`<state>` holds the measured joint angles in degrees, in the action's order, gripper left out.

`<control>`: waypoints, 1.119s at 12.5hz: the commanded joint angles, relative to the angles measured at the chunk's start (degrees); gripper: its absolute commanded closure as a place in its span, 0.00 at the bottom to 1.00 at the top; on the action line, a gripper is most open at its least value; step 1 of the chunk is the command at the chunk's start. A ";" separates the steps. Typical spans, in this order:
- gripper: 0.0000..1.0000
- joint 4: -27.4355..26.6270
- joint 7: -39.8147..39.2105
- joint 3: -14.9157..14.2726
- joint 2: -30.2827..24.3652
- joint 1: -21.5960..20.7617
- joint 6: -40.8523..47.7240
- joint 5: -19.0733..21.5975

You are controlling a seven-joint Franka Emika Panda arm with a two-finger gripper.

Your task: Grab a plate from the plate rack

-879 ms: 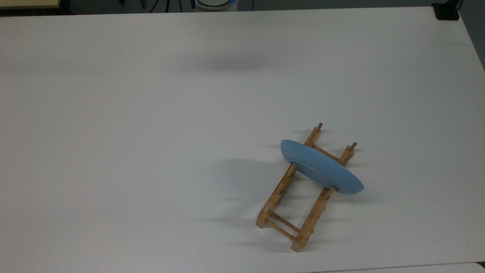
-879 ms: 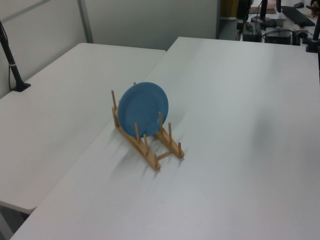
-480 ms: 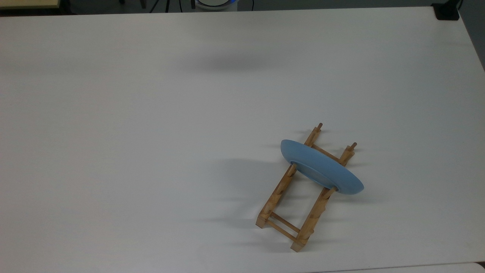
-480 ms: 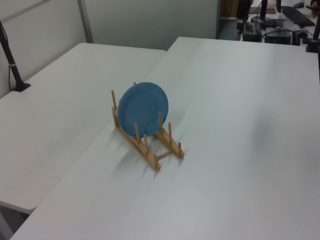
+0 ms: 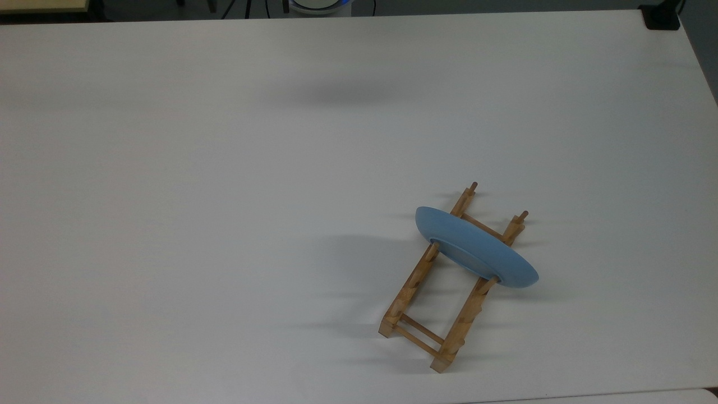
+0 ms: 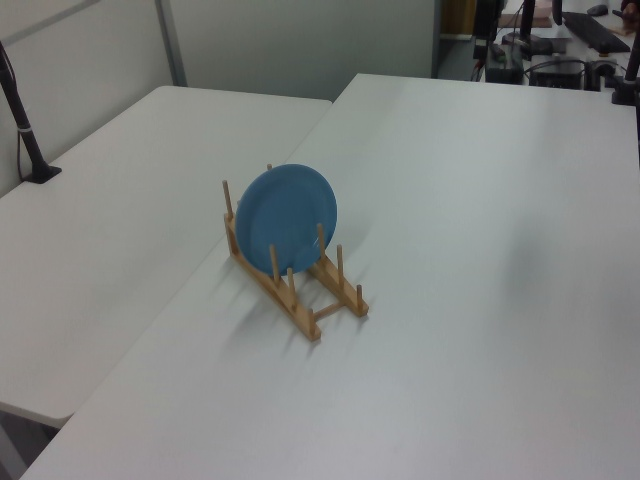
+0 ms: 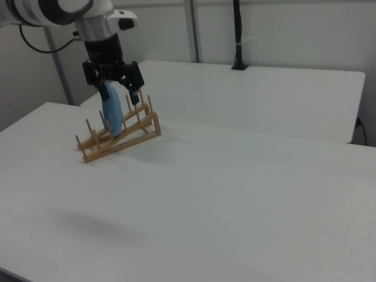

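Gripper (image 7: 116,93) mine, spread wide, plate (image 7: 111,113) rim well below fingers; off-centre closing could tip plate rack (image 7: 120,134).

From the right view, the black two-finger gripper (image 7: 114,93) hides the top of the round light-blue plate (image 7: 111,117), the arm is cut off at the upper left corner, and the fingers are not touching the plate.

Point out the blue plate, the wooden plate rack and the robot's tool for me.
plate (image 5: 477,247): top view, on its curved blue back.
plate rack (image 5: 412,280): top view, on the left rail.
tool (image 7: 113,93): right view, between its fingertips, above the plate's top edge.
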<state>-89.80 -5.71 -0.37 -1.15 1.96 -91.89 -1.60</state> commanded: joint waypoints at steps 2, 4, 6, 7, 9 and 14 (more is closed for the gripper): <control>0.00 -0.73 -0.27 -1.21 -0.61 -1.17 -1.10 0.98; 0.00 -0.73 -0.18 -1.21 -0.61 -1.17 -1.01 1.07; 0.00 -0.64 -0.18 -1.21 -0.69 -1.08 -1.01 1.16; 0.00 -0.64 -0.18 -1.30 -0.69 -1.08 -1.01 1.16; 0.00 -0.64 -0.18 -1.30 -0.78 -1.00 -1.01 1.24; 0.00 -0.73 -1.14 -1.22 -0.43 -1.17 -0.93 1.16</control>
<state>-89.80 -5.70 -0.47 -1.15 1.96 -91.89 -1.59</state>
